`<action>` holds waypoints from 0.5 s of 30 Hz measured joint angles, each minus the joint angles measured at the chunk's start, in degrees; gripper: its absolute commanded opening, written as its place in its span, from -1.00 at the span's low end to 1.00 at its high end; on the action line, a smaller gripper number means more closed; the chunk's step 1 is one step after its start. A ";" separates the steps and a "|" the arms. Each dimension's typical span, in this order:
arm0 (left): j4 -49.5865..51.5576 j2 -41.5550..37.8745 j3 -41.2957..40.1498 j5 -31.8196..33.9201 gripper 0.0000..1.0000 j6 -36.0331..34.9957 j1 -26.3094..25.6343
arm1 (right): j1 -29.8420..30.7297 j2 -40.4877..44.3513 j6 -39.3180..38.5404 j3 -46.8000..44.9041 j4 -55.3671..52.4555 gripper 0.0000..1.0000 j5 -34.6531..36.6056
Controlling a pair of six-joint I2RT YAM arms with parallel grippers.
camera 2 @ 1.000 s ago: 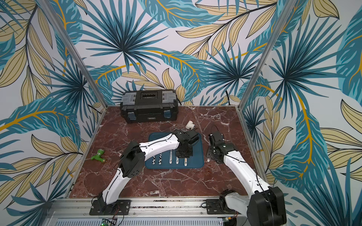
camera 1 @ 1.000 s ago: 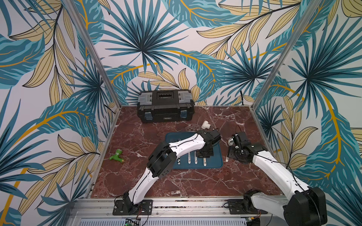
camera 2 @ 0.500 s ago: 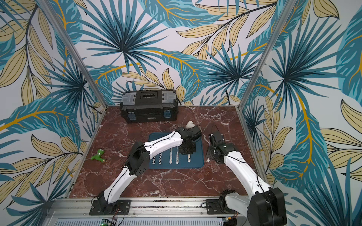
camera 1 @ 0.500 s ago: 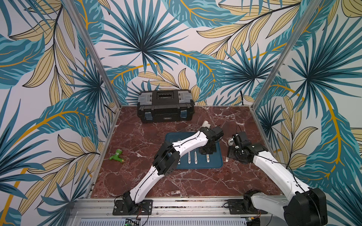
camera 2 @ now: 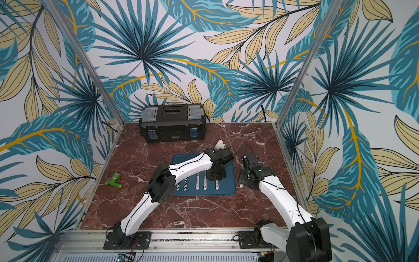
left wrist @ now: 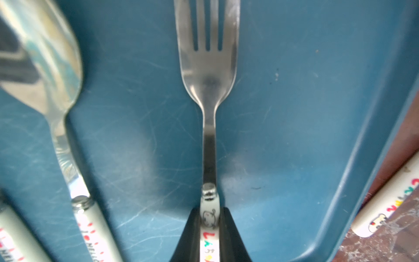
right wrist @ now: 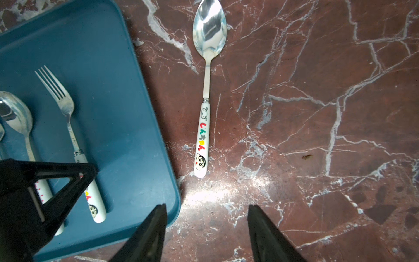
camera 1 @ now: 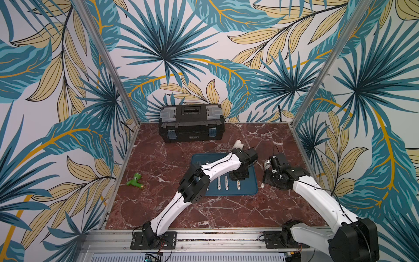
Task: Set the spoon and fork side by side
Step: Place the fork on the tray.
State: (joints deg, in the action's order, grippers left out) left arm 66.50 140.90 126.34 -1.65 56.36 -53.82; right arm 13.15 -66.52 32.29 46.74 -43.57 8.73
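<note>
A fork (left wrist: 208,79) with a white cartoon-printed handle lies on the blue tray (left wrist: 294,113), near its right edge. My left gripper (left wrist: 209,211) is shut on that handle just behind the metal collar. In the right wrist view the fork (right wrist: 68,113) shows with the left fingers over its handle. A spoon (right wrist: 205,108) with a matching handle lies on the marble just outside the tray (right wrist: 102,68), at an angle to the fork. My right gripper (right wrist: 206,208) hangs open above the marble behind the spoon's handle end, with nothing between its fingers. In a top view the spoon (camera 1: 266,163) peeks out beside the right arm.
Another spoon (left wrist: 45,56) with a red-marked handle lies on the tray beside the fork, among several pieces of cutlery (camera 1: 226,183). A black toolbox (camera 1: 191,122) stands at the back. A white pipe fitting (camera 1: 238,143) sits behind the tray and a green toy (camera 1: 135,180) at the left.
The left arm's elbow has swung a little to the right while its gripper stays on the fork at the tray's right side. The right arm has not moved.
</note>
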 measured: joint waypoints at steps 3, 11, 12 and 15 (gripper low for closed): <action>-0.02 0.02 0.00 0.04 -0.80 -0.17 0.02 | 0.00 0.00 0.00 0.00 0.02 0.26 -0.22; -0.15 0.13 0.02 0.13 -0.79 -0.39 0.31 | 0.00 0.00 0.00 -0.04 0.02 0.26 -0.26; -0.20 0.13 0.02 0.13 -0.78 -0.39 0.31 | 0.00 0.00 0.00 -0.04 0.00 0.26 -0.26; -0.33 0.13 0.02 0.11 -0.77 -0.44 0.39 | 0.00 0.00 0.00 -0.04 0.02 0.26 -0.31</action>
State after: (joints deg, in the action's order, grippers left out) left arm 66.17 141.03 126.37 -1.54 55.92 -53.43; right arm 13.15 -66.52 32.29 46.70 -43.55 8.43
